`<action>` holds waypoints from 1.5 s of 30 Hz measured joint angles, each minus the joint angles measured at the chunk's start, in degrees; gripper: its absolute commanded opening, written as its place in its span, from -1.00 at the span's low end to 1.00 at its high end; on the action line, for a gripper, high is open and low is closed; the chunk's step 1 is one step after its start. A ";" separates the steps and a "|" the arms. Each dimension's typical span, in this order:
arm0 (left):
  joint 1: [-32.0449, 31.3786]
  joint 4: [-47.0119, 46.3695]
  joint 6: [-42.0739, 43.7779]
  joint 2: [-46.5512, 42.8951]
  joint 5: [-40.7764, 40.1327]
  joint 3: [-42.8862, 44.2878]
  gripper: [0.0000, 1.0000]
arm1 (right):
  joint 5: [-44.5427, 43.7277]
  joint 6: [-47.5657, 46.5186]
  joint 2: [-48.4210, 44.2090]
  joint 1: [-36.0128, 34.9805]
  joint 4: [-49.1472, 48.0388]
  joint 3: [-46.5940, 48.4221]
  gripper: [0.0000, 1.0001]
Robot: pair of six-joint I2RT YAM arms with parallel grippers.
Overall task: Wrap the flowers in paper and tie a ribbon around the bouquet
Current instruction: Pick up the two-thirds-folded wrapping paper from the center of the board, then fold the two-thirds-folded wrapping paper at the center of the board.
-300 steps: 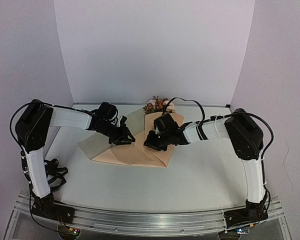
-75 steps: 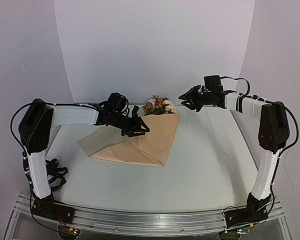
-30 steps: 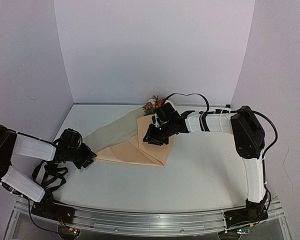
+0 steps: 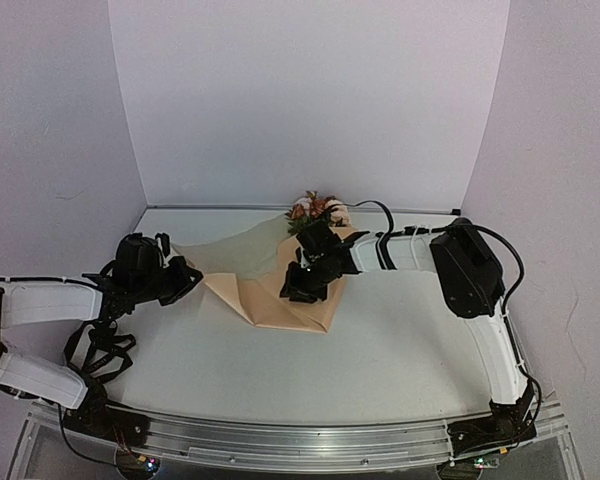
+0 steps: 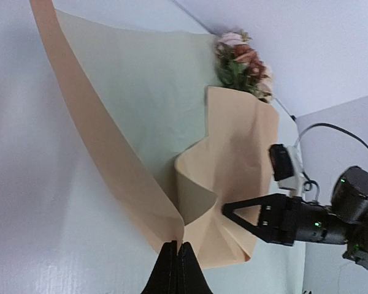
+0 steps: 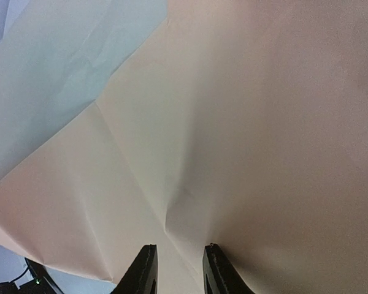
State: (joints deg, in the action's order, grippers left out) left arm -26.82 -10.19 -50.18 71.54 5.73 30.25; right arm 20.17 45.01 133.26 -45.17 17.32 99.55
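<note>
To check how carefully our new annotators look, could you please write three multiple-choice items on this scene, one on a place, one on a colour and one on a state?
1. Where do the flowers lie?
A. At the far end of the paper.
B. At the sheet's near corner.
C. Off the sheet, to its left.

2. What colour is the paper's outer face?
A. Black.
B. Bright blue.
C. Tan.

3. What state is the left claw in?
A. Wide open, holding nothing.
B. Shut on the paper's edge.
C. Shut on a flower stem.

Answers:
1 A: the blooms poke out beyond the sheet's far edge.
2 C: tan shows in every view.
3 B: the left wrist view shows its fingers pinched together on the raised edge.
</note>
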 measured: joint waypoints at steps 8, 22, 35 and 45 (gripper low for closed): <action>-5.66 -6.38 5.57 5.75 5.62 8.01 -1.00 | -0.20 0.32 1.65 -0.50 0.68 2.11 -0.45; -8.22 -7.23 8.83 18.22 12.90 15.93 -1.00 | -0.42 1.50 -0.60 -0.47 2.37 2.09 -0.39; -8.24 -6.76 9.89 19.18 15.53 17.61 -1.00 | -9.67 -1.99 -24.86 1.03 5.92 -15.07 -0.17; -8.89 -6.83 9.89 21.55 17.38 19.75 -1.00 | -12.18 -3.16 -21.81 1.58 8.63 -22.28 -0.19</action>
State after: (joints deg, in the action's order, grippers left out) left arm -35.72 -17.02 -40.29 93.10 23.12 50.00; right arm 7.99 41.85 111.44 -43.59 25.96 77.28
